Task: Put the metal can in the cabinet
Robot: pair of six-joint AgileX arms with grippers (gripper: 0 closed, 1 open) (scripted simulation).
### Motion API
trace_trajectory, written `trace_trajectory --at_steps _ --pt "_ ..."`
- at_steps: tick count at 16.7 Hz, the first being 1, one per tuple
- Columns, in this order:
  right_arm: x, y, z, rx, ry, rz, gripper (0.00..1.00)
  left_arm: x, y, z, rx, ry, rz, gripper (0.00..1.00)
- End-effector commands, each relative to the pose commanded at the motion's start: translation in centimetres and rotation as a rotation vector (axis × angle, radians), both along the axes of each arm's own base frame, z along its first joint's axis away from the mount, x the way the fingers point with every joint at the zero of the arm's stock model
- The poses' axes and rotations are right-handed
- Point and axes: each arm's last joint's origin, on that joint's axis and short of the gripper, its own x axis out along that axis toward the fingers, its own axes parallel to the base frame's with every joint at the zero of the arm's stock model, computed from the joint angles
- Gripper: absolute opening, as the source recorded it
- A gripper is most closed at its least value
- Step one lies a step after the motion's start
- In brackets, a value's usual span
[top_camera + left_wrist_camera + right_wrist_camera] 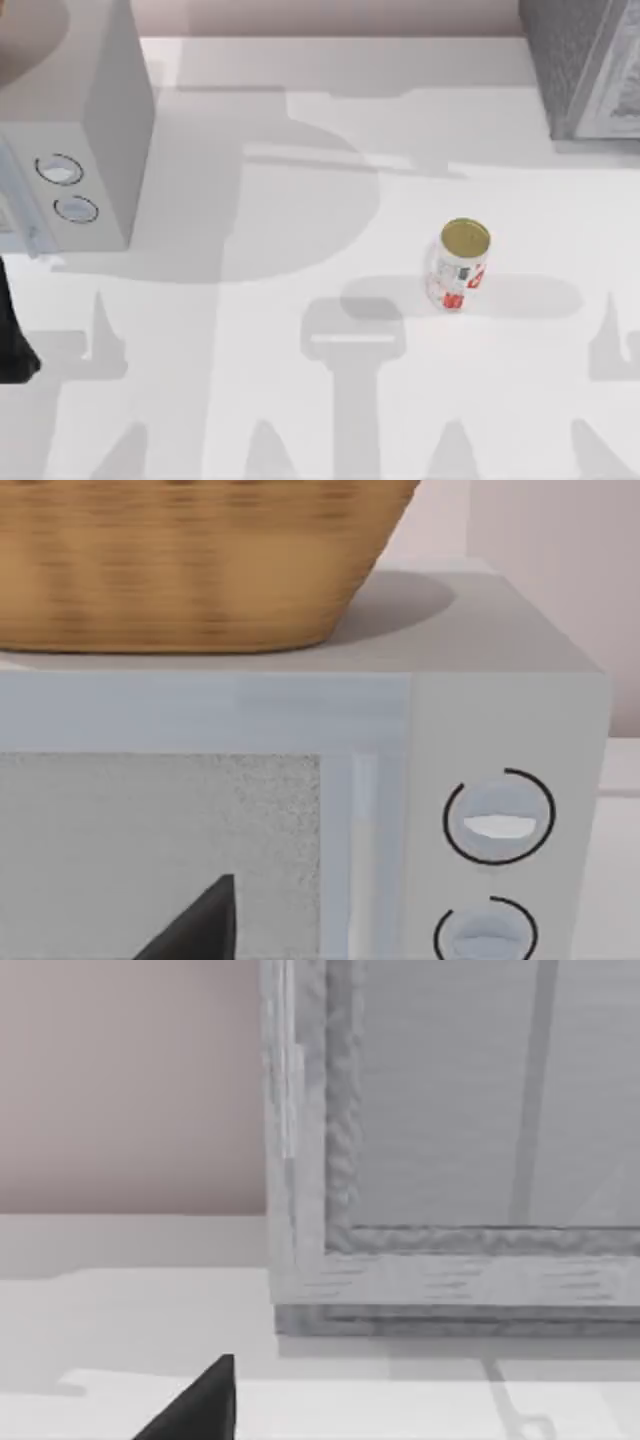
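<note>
Dark fingertips point(195, 925) of my left hand poke into its wrist view, facing a white microwave point(75, 130); spread or pressed together, I cannot tell. Same for my right hand's fingertip point(195, 1405), facing the grey cabinet point(585, 65). Across the white tabletop point(300, 400), the metal can point(460, 265) stands upright, right of centre, well short of the cabinet. A wicker basket point(190, 560) sits atop the microwave.

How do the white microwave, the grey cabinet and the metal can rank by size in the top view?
1. White box-shaped microwave, largest.
2. Grey cabinet; cut off by the frame, so unsure.
3. Small gold-topped metal can, smallest.
</note>
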Motion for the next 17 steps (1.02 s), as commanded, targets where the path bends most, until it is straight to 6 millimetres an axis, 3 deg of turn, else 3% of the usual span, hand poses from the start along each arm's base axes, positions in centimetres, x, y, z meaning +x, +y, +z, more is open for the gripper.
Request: trace_trajectory --at_steps 6,10,14,17 --pt "0.5 0.4 0.7 0.008 -0.004 0.010 1.00 0.0 0.0 0.0 0.000 0.000 0.000 1.00" --pt "2.0 1.6 2.0 0.022 0.003 0.021 1.00 0.0 0.0 0.0 0.000 0.000 0.000 1.00" --pt "4.7 3.9 2.7 0.034 0.027 0.023 1.00 0.0 0.0 0.0 0.000 0.000 0.000 1.00" --pt "7.2 6.7 2.1 0.036 0.054 0.019 1.00 0.0 0.0 0.0 0.000 0.000 0.000 1.00"
